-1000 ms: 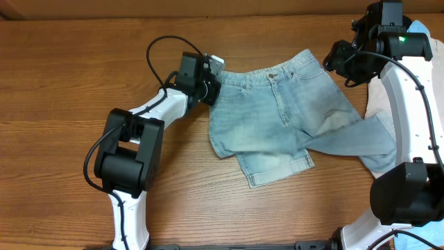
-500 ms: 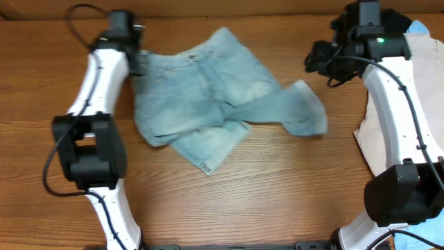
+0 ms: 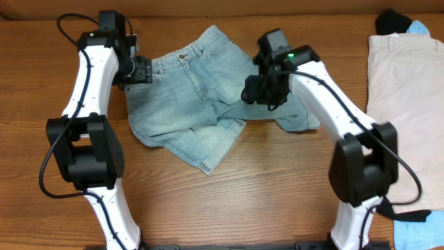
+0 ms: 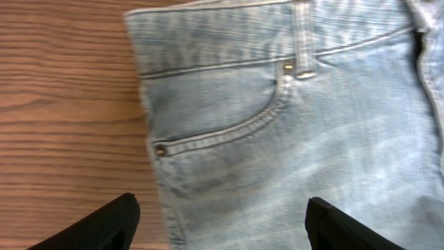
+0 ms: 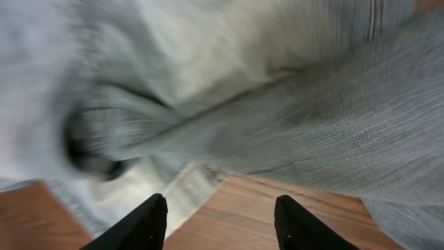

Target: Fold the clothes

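The faded denim shorts (image 3: pixel 187 97) lie rumpled on the worktop (image 3: pixel 243 201), reaching from the left hand (image 3: pixel 142 71) across to the right hand (image 3: pixel 258 92). The left hand is placed at the waistband corner of the shorts. In its wrist view its fingers (image 4: pixel 111 223) are seen spread wide with nothing pinched between them. One fingertip is over bare wood and the other over denim, and a stitched front pocket (image 4: pixel 222 139) lies just ahead of them.

The right hand is placed over the leg of the shorts that is folded across the other. Its wrist view is blurred, but its fingers (image 5: pixel 149 219) are seen apart, with bare wood showing between them and crumpled denim just ahead. Nothing is gripped. Whether either hand touches the cloth cannot be told.

Well out to the far side of the right hand, a cream garment (image 3: pixel 409 104) is laid flat. A black item (image 3: pixel 390 21) and a sky-blue item (image 3: pixel 418 28) are seen at its far end.
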Robot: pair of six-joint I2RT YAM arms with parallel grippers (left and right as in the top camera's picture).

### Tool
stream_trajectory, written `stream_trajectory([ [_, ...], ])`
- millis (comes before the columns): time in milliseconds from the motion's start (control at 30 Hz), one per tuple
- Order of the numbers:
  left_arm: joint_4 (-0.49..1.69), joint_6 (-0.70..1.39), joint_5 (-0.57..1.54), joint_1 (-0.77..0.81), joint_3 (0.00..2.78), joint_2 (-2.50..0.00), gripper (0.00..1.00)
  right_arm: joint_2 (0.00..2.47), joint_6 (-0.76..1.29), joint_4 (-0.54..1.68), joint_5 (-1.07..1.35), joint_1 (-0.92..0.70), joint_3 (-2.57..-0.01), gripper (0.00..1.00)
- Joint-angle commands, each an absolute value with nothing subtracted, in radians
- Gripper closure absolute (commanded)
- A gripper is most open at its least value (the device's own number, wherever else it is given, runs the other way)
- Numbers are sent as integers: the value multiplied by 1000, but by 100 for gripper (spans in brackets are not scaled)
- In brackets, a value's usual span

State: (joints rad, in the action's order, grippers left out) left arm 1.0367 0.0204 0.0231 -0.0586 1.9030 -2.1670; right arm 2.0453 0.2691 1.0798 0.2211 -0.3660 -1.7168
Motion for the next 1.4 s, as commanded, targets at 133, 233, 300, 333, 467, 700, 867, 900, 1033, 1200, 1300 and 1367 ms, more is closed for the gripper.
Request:
stream_trajectory([
  [133, 1019, 22, 79, -35, 1927, -2173, 17, 2097, 319, 1053, 87, -283, -1711, 46],
  [233, 992, 22, 80, -29, 1927, -2173, 16, 2097, 306, 1005, 90, -200, -1713, 42],
  [300, 974, 22, 79, -25, 1927, -2173, 16, 2100, 232, 957, 115, -146, -1713, 42],
  [333, 964, 22, 79, -23, 1927, -2173, 15, 2101, 192, 932, 130, -121, -1713, 42],
  [467, 940, 22, 79, -18, 1927, -2173, 13, 2118, 60, 847, 135, -51, -1711, 42],
  [700, 931, 22, 80, -18, 1927, -2173, 11, 2193, -74, 748, 216, -10, -1711, 42],
  [867, 939, 22, 79, -18, 1927, -2173, 10, 2246, -87, 677, 286, -11, -1710, 42],
  [900, 941, 22, 79, -18, 1927, -2173, 10, 2253, -88, 670, 295, -12, -1710, 42],
  [1033, 940, 23, 80, -18, 1927, -2173, 8, 2279, -106, 642, 375, -12, -1710, 45],
  [1200, 930, 23, 80, -17, 1927, -2173, 7, 2289, -99, 641, 407, -12, -1710, 72],
  [1300, 930, 23, 79, -17, 1927, -2173, 6, 2272, -75, 643, 445, -9, -1718, 96],
  [1367, 929, 23, 79, -17, 1927, -2173, 7, 2252, -75, 661, 473, 0, -1735, 96],
])
